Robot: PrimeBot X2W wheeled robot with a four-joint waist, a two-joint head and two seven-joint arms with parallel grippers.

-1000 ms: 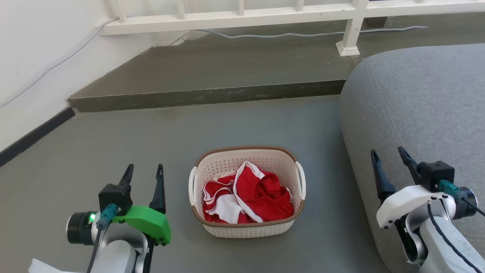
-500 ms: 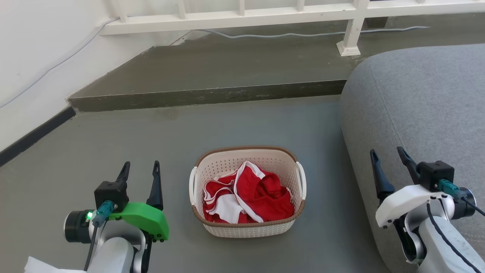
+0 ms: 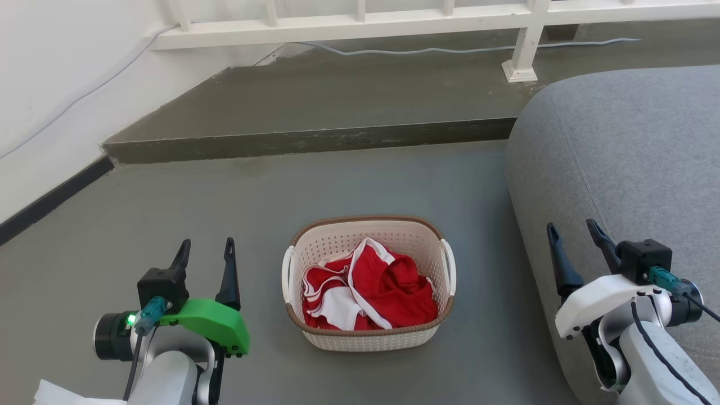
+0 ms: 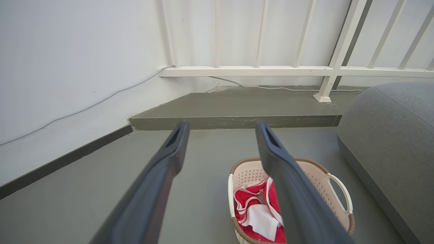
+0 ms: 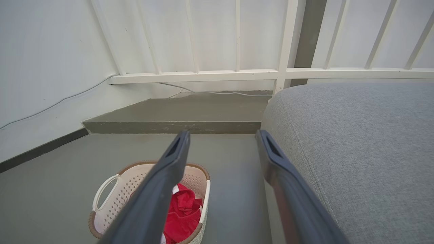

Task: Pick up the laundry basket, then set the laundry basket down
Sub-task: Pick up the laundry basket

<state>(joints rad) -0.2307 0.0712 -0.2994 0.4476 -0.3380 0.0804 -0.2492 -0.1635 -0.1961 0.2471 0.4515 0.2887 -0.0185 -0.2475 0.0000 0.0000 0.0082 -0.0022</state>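
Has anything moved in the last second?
The left gripper slid slightly to the robot's left, away from the laundry basket; the right gripper edged slightly towards it. Both are open and hold nothing. The basket, with its red clothes, sits on the floor as before.

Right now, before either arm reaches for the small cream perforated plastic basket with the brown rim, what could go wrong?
1. The left gripper and right gripper are both open, clear of the cream perforated basket; its thin white loop handles are narrow targets, so a finger could miss and shove it.
2. The right gripper hangs beside the grey fabric sofa and might brush it.
3. The loose red and white garment could spill if the lift tilts.
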